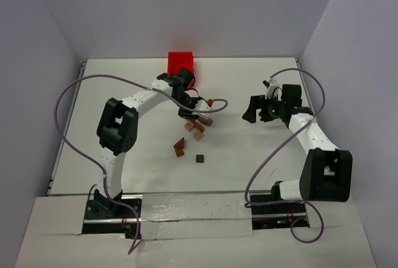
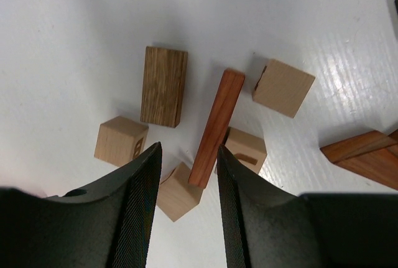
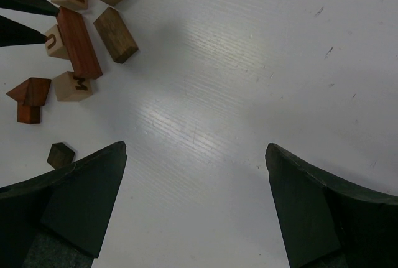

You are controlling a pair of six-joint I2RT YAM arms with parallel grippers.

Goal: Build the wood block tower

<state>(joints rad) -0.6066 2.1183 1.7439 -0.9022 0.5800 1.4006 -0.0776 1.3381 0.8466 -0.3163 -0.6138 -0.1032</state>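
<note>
Both arm bases sit at the near edge of the top view, bolted to the white counter (image 1: 155,175). The left gripper (image 1: 188,114) reaches out to mid-counter, over the wooden blocks (image 1: 200,125), which lie in a loose cluster. A reddish wedge, a reddish block and a small dark cube (image 1: 199,158) lie apart on the near side. A red bin (image 1: 181,63) stands at the far edge. The right gripper (image 1: 252,111) hangs well to the right of the blocks. Plain pale walls close the space on three sides.

From the left wrist, the left gripper (image 2: 188,156) stands partly open astride one end of a reddish plank (image 2: 217,125). One finger is at the plank's edge and a gap shows on the other side, so it does not look clamped. A dark brown block (image 2: 163,86) lies just left of the plank, and four tan cubes (image 2: 283,87) lie around and partly under it.

From the right wrist, the right gripper (image 3: 196,150) is spread wide and empty above bare, glossy counter. The cluster sits off to one side, with the plank slanting across lettered cubes.

No tower stands yet. The plank leaning over the cubes is a jumble, not a stack. By my reading the task is barely begun, with the first pick of the plank under way and all the stacking left to do.
</note>
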